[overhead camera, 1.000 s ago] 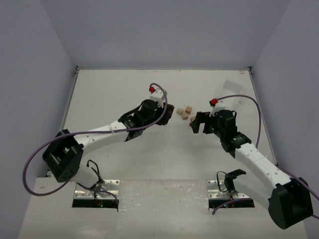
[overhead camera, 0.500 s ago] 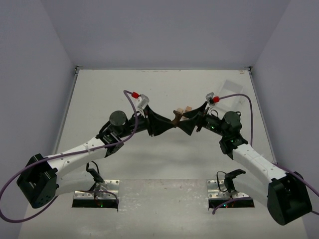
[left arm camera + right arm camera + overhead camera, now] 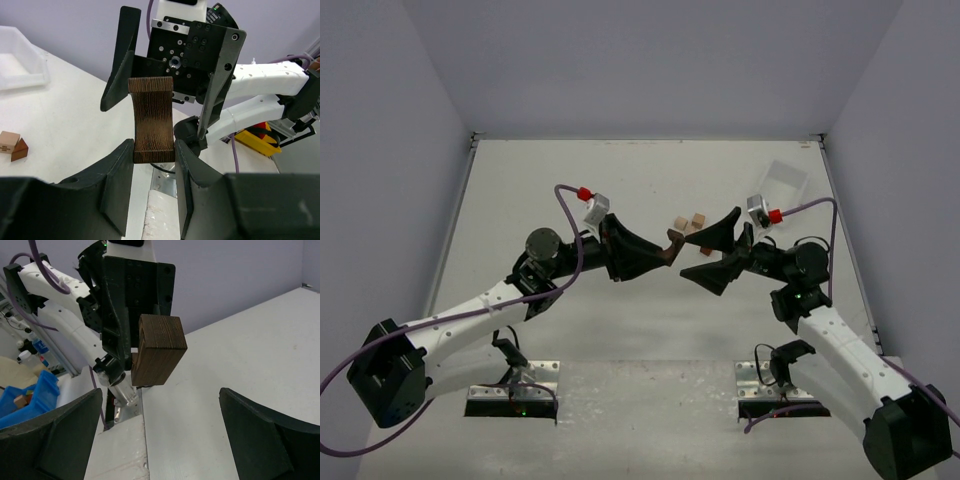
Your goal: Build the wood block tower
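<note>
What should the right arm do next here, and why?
Probably ease the right gripper forward until its jaws straddle the free end of the dark block, ready to close. The left gripper holds that block in the air, shut on one end, and the right jaws stand wide open facing it, not touching.

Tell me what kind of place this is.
Most likely a robotics lab test cell: a white table boxed in by plain lavender panels, a left arm and a right arm bolted at its near edge, and a blue parts bin beyond the table in the right wrist view.
</note>
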You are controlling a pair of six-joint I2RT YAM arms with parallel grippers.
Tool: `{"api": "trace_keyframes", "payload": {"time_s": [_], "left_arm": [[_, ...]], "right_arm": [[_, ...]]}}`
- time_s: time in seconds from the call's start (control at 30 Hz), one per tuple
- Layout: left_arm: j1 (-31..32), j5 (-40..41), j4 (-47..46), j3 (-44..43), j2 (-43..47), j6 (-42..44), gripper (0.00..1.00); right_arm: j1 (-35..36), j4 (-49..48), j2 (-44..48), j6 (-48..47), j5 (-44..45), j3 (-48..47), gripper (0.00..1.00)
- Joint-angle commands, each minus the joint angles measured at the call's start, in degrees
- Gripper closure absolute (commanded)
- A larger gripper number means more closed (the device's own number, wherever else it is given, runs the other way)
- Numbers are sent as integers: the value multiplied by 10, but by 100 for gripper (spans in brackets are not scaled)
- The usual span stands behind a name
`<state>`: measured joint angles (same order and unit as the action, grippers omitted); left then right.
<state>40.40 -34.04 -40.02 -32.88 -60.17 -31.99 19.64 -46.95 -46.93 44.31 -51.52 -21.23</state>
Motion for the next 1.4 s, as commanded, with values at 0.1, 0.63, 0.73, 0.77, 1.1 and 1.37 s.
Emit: {"api": "trace_keyframes", "payload": {"time_s": [0.1, 0.63, 0.73, 0.77, 1.1, 1.37], "left_arm": [[-9, -28, -41, 4, 10, -8, 100], [-9, -31, -49, -4, -27, -13, 100], [-8, -39, -68, -7, -38, -22, 100], [-8, -39, -68, -9, -42, -24, 100], [-11, 33, 31, -32, -32, 17, 6], [-44, 420, 292, -18, 94, 29, 0]], "right_arm": [[2, -30, -27, 34, -15, -38, 6], [13, -111, -67, 91, 13, -51, 25], [14, -111, -74, 97, 9, -54, 46], [14, -111, -78, 99, 7, -54, 50], [13, 40, -107, 26, 24, -85, 92], [15, 526, -159, -224, 208, -255, 95]]}}
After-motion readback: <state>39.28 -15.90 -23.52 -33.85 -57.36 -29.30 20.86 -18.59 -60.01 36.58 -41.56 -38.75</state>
